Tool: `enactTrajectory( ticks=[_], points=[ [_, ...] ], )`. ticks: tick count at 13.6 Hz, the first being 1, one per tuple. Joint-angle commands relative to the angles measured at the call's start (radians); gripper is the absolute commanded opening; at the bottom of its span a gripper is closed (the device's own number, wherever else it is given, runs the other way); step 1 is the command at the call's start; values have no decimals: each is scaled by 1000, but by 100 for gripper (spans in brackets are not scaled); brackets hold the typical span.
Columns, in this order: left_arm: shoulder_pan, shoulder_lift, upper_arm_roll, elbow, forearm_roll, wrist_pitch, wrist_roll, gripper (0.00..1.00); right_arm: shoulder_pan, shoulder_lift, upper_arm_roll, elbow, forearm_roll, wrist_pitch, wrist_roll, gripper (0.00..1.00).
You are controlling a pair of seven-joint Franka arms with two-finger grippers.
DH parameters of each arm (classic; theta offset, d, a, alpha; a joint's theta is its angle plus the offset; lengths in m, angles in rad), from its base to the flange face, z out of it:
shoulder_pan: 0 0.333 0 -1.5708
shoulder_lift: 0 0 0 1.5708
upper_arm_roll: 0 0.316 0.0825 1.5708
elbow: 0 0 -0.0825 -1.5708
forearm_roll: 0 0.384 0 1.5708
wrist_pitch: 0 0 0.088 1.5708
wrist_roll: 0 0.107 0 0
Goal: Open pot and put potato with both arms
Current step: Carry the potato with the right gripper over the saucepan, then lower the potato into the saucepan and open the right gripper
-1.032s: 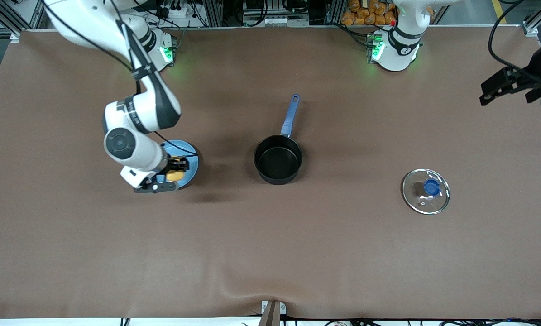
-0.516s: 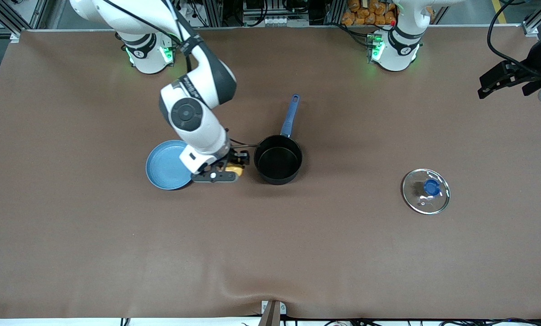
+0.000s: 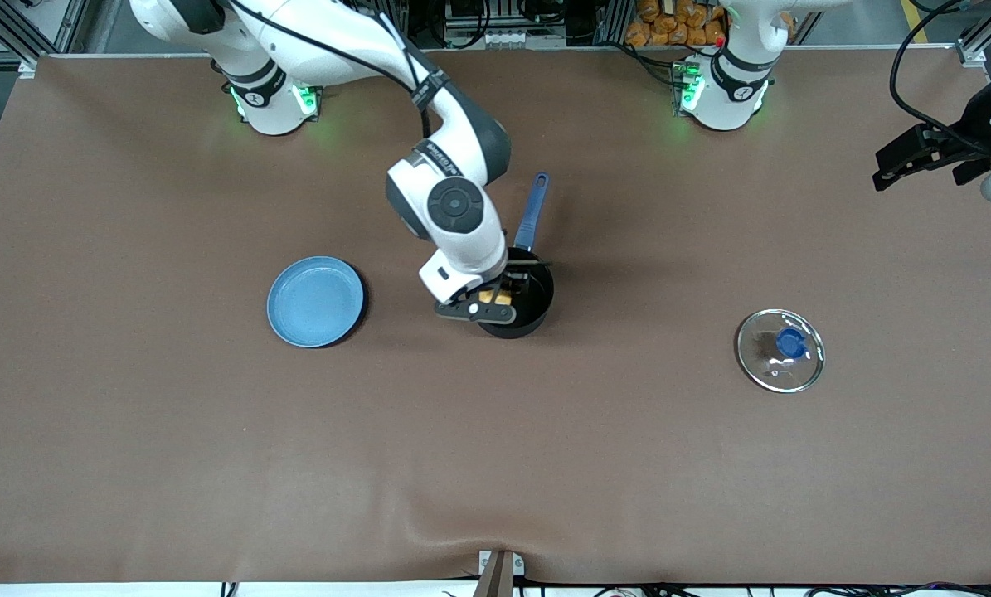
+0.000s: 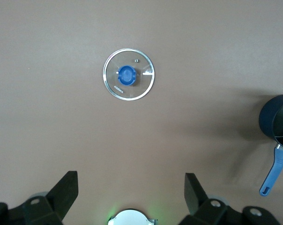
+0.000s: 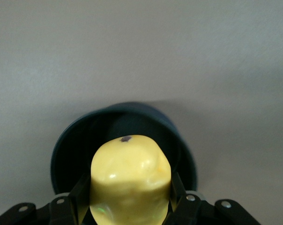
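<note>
Yellow potato [image 5: 130,180], clenched in the right gripper [image 3: 495,300], hides half the uncovered pot [image 3: 536,311]; left gripper [image 4: 131,197] waits spread above the table edge.

You are looking at a wide table [image 3: 163,464] covered edge to edge with a plain brown mat. The mat lies mostly flat, with a small wrinkle at the middle of its edge nearest the front camera, where a metal bracket [image 3: 499,572] pokes up. Past the table's edge at the top of the front view you see aluminium frame posts [image 3: 395,21], bundles of black cables [image 3: 329,16] and a heap of orange items [image 3: 669,21]. A grey floor shows at the upper corners, with a yellow stripe [image 3: 914,16] on it. Lighting is even and soft, casting faint shadows on the mat.
</note>
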Motion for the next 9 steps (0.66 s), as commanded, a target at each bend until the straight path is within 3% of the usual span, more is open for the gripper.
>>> enactTrajectory(
  ticks=[1, 3, 4, 5, 6, 9],
  points=[
    [-3, -3, 5, 0, -19, 14, -11, 100, 32, 38, -14, 47, 6, -20, 52, 0],
    [-3, -1, 5, 1, -19, 14, -11, 100, 29, 44, -16, 45, 6, -11, 54, 0],
    [-3, -1, 5, 1, -19, 14, -11, 100, 29, 60, -17, 47, 5, 6, 54, 6],
    [-3, -1, 5, 1, -19, 14, -11, 100, 27, 64, -17, 45, 6, 31, 54, 41],
    [-3, -1, 5, 1, -19, 16, -11, 100, 32, 75, -19, 47, -4, 40, 54, 99],
    [-3, 5, 5, 1, -19, 21, -11, 100, 30, 77, -17, 51, -30, 57, 58, 100]
  ],
)
